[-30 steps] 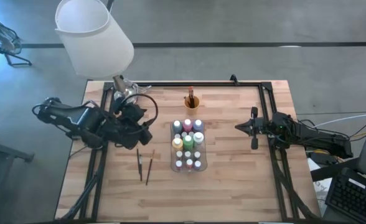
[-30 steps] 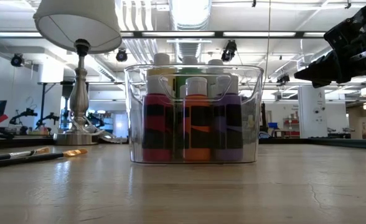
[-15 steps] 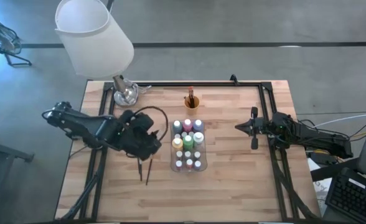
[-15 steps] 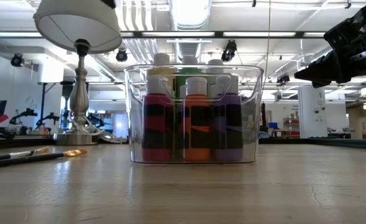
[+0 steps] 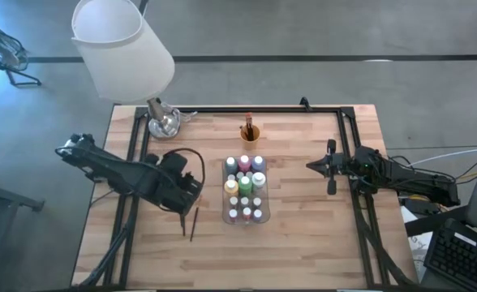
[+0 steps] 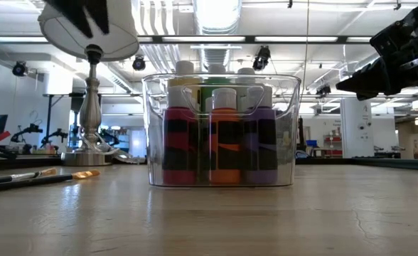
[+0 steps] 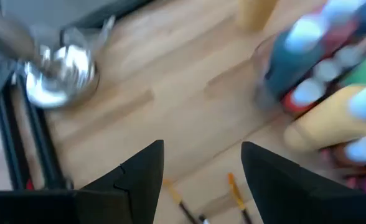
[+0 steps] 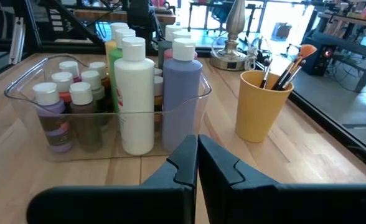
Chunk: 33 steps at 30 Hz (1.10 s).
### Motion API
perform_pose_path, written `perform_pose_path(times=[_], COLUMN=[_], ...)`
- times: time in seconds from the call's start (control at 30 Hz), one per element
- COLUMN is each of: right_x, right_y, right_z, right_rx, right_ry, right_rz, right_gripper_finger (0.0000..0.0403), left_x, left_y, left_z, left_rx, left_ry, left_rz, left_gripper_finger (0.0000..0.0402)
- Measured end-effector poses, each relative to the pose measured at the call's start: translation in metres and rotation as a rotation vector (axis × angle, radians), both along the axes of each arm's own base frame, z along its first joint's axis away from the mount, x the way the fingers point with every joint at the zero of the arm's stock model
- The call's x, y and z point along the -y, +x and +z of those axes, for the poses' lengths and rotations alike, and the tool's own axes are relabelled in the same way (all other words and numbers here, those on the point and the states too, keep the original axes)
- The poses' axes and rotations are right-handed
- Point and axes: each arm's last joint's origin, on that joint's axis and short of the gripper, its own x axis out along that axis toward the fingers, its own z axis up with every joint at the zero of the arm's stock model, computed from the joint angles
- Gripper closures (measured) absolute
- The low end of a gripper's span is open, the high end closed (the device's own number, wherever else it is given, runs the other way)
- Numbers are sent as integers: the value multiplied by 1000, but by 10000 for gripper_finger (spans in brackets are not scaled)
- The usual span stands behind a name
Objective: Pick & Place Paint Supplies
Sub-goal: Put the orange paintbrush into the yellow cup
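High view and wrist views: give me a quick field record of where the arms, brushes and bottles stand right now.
left gripper: fingers open, above the two loose paintbrushes, holding nothing
right gripper: fingers shut, empty, waiting right of the tray
loose paintbrushes: two, lying on the table left of the tray
paint bottles: standing upright inside the clear tray
yellow cup: behind the tray, holds brushes
lamp: back-left corner

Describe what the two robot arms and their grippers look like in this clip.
Both arms are black, built of jointed segments. The left arm carries a looping black cable near its wrist, and the left gripper has two dark, wedge-shaped fingers. The right arm is slimmer toward its tip; the right gripper shows two dark angular fingers with stepped edges.
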Motion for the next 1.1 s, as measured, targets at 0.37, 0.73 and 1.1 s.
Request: perform_pose_path(times=[0.37, 0.73, 1.1], right_x=[0, 0, 0], right_y=[0, 0, 0], right_z=[0, 0, 0], right_rx=[1, 1, 1], right_ry=[0, 0, 0], right_rz=[0, 1, 1], right_gripper_finger=[394, 394, 394], left_x=[-6, -10, -12], left_y=[-15, -26, -22], left_z=[-56, -94, -121], left_rx=[-88, -54, 29], left_ry=[-34, -119, -167], left_rz=[168, 362, 410], left_gripper_finger=[182, 182, 182])
